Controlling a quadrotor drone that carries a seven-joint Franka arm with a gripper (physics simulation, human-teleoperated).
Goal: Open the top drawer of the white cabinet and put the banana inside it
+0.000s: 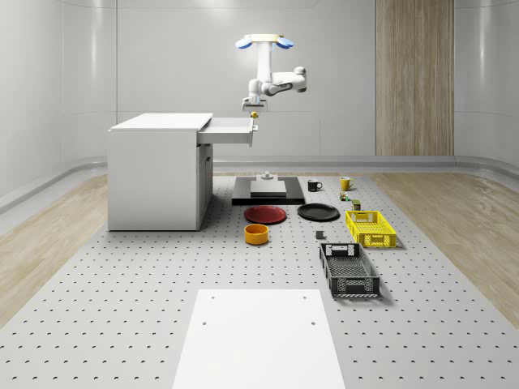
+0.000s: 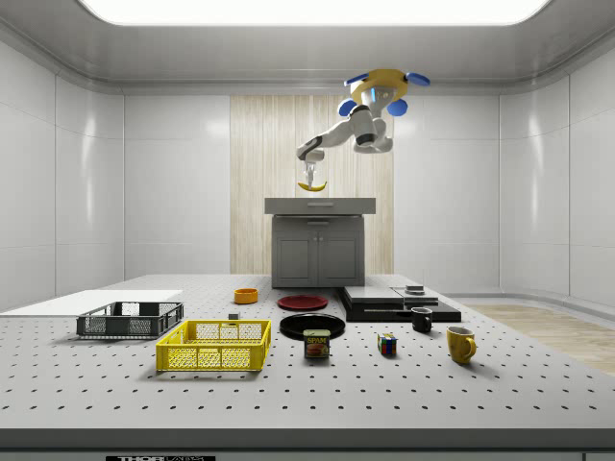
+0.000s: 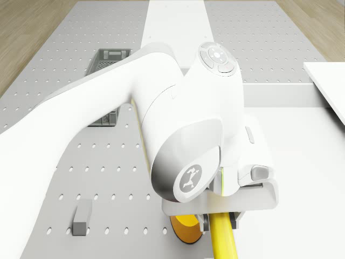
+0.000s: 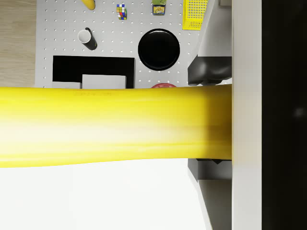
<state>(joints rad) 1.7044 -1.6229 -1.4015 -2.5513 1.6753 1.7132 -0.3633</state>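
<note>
The cabinet [image 1: 158, 174] stands near the left edge of the surface [image 1: 122, 308] in the whole-scene view, and its top drawer [image 1: 229, 132] is pulled out to the right. The drone [image 1: 263, 42] hovers in the air beyond the drawer's open end, its arm [image 1: 276, 81] bent down toward it. The pincer [image 1: 253, 105] hangs just above the drawer's outer end, clenched on the banana [image 1: 254, 116] (the wrist view shows the fruit lying straight across between the fingers). The banana is therefore held in the air over the drawer, not resting in it.

Further right on the surface lie a red plate [image 1: 266, 214] and an orange bowl [image 1: 256, 234], then a black plate [image 1: 318, 212], a black crate [image 1: 349, 271] and a yellow crate [image 1: 370, 228] toward the right edge. A dark mug [image 1: 314, 185] and a yellow mug [image 1: 345, 183] sit farther back.
</note>
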